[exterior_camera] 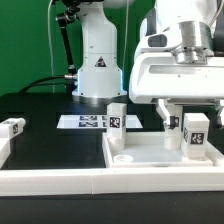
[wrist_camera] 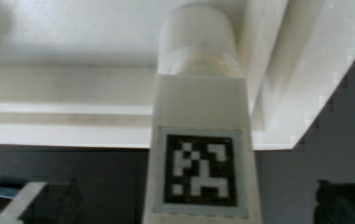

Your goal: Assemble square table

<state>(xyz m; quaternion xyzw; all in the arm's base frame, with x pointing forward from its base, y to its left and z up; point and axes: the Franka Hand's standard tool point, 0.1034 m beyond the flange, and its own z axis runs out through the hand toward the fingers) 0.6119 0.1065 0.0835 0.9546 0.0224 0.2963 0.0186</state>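
The white square slab point(exterior_camera: 150, 157) lies rim up at the front of the exterior view's right. One tagged white leg point(exterior_camera: 196, 131) stands on it near its front right corner, directly under my gripper point(exterior_camera: 192, 112). In the wrist view this leg point(wrist_camera: 206, 140) runs between my fingers, its round end against the slab point(wrist_camera: 76, 95). My gripper point(wrist_camera: 188, 202) is open, with dark fingertips point(wrist_camera: 341, 200) well apart from the leg on both sides. A second leg point(exterior_camera: 117, 116) stands on the slab's far left corner. A third point(exterior_camera: 12, 128) lies at the far left.
The marker board point(exterior_camera: 88, 122) lies flat on the black table in front of the robot base point(exterior_camera: 98, 70). A long white border rail point(exterior_camera: 60, 182) runs along the front edge. Another small tagged piece point(exterior_camera: 172, 122) shows beside the leg under the gripper.
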